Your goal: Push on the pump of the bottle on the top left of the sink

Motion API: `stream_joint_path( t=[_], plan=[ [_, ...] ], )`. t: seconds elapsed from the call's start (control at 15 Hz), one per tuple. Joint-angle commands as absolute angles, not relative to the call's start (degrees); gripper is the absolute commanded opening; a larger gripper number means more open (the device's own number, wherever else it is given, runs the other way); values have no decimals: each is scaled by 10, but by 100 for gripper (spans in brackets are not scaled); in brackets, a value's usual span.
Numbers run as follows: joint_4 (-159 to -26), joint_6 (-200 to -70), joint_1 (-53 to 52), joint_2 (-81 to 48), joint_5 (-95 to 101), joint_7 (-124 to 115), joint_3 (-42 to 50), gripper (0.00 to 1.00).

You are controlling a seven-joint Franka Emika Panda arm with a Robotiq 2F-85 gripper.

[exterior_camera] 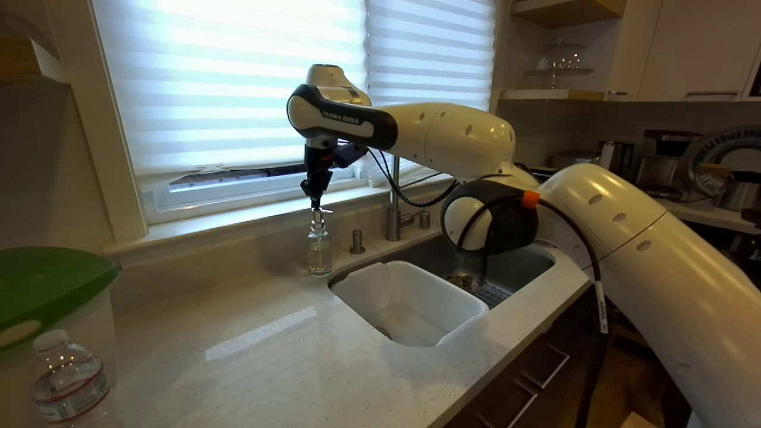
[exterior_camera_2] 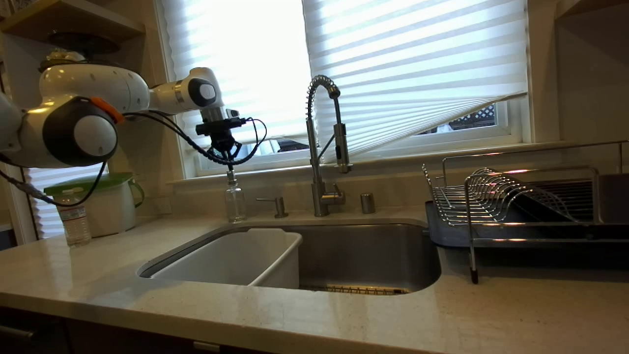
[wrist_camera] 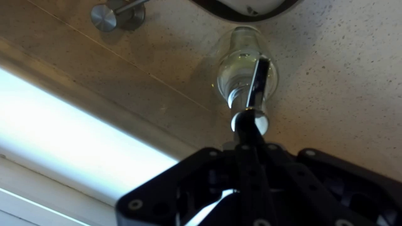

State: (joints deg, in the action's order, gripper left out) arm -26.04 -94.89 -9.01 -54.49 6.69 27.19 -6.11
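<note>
The clear bottle (exterior_camera: 320,252) stands upright on the countertop beside the sink's back corner; it also shows in an exterior view (exterior_camera_2: 235,204) and in the wrist view (wrist_camera: 243,67). Its pale pump (exterior_camera: 320,213) sits on top, and a round pump head shows in the wrist view (wrist_camera: 263,124). My gripper (exterior_camera: 315,205) points straight down with its fingertips at the top of the pump; they look in contact. In the wrist view the gripper (wrist_camera: 248,124) is shut, with nothing visible between its fingers, and hides part of the pump head. The steel sink (exterior_camera_2: 368,250) holds a white basin (exterior_camera: 410,273).
A metal faucet (exterior_camera_2: 317,162) rises behind the sink. A small metal dispenser (exterior_camera: 357,242) stands close beside the bottle. The windowsill (exterior_camera: 250,211) and window blind lie just behind the gripper. A dish rack (exterior_camera_2: 521,211), a green-lidded container (exterior_camera_2: 105,201) and a water bottle (exterior_camera_2: 74,221) stand on the counter.
</note>
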Motion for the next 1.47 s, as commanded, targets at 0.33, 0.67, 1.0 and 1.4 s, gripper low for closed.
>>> stream_joint_path(
  t=[0.33, 0.67, 1.0, 1.4],
  plan=[
    [-266, -939, -90, -555, 51, 269, -54, 0],
    [-267, -939, -89, -561, 50, 272, -55, 0],
    [-270, -939, -89, -565, 50, 275, -56, 0],
    [-273, -937, -88, -571, 47, 277, -57, 0]
  ],
)
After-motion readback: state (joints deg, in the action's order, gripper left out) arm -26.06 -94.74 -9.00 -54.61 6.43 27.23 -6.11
